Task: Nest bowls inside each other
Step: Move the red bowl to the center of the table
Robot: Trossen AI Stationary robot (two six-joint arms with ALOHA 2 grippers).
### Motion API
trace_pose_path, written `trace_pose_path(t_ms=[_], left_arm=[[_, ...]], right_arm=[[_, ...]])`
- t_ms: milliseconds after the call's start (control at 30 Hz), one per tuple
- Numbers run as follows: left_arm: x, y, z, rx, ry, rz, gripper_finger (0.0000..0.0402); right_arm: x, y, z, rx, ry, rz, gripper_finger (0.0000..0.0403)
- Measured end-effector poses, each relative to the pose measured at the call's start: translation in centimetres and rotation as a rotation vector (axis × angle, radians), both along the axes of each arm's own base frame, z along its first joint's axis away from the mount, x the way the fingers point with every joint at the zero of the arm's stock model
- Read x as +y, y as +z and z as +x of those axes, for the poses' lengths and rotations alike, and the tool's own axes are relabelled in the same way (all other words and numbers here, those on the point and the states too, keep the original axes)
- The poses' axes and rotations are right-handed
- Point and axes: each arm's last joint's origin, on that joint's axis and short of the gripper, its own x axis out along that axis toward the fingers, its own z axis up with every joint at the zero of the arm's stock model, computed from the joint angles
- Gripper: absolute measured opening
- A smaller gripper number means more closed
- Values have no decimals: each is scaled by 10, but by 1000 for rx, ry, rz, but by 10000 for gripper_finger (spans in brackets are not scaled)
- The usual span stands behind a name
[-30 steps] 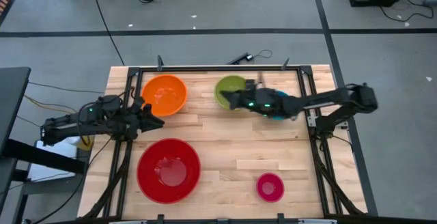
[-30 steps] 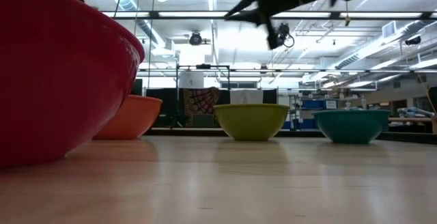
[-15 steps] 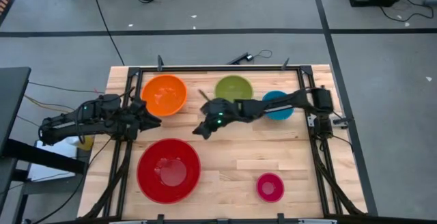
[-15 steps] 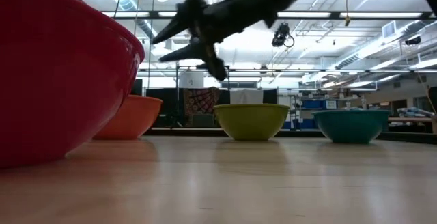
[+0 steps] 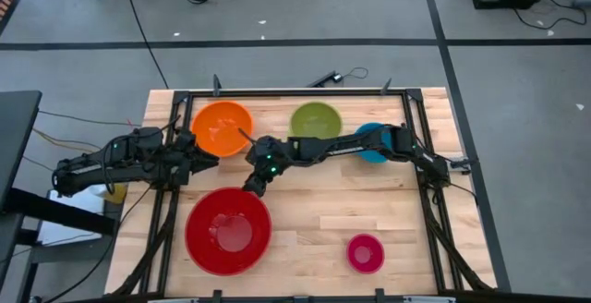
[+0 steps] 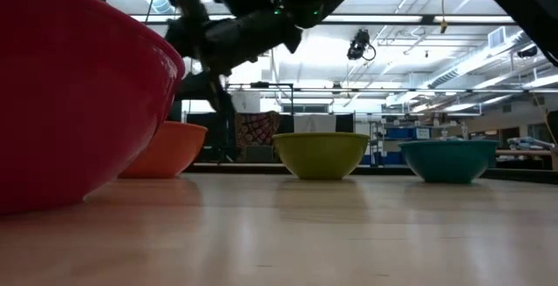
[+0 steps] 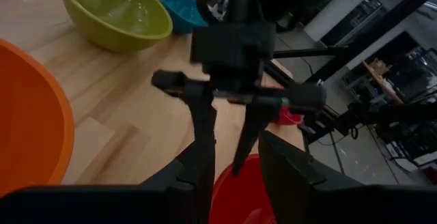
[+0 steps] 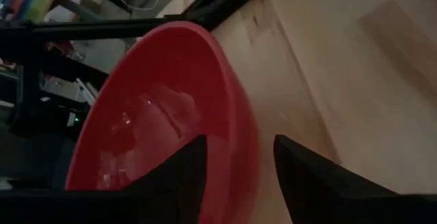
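Observation:
The large red bowl (image 5: pixel 228 231) stands on its base near the table's front left. At the back stand the orange bowl (image 5: pixel 222 127), the lime green bowl (image 5: pixel 316 123) and the blue bowl (image 5: pixel 367 144), which is partly under my right arm. The small pink bowl (image 5: pixel 365 252) stands at the front right. My right gripper (image 5: pixel 251 185) reaches across the table. It hangs open, slanting down, over the red bowl's far right rim (image 8: pixel 235 125), and no touch shows. My left gripper (image 5: pixel 205 160) waits open at the left, beside the orange bowl.
A black metal frame (image 5: pixel 295 92) runs around the table's edges. Bare wood (image 5: pixel 351 201) lies between the back row of bowls and the two front bowls. My right arm (image 5: pixel 332 148) spans the table's middle in front of the green bowl.
My right gripper has swept from beside the green bowl toward the table's left and near edges. It has come down to the red bowl's far rim, tipping further downward, and its fingers have opened. No bowl has moved.

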Motion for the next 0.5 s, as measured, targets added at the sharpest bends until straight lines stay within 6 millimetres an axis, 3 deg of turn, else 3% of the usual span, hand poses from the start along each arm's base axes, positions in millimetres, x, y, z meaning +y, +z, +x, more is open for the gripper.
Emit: trace_pose_path(t_ms=[333, 500], left_arm=[[0, -1, 0, 10, -1, 0, 117], [0, -1, 0, 12, 0, 0, 117]], right_arm=[[21, -12, 4, 52, 24, -39, 161], [24, -16, 0, 111, 35, -34, 96]])
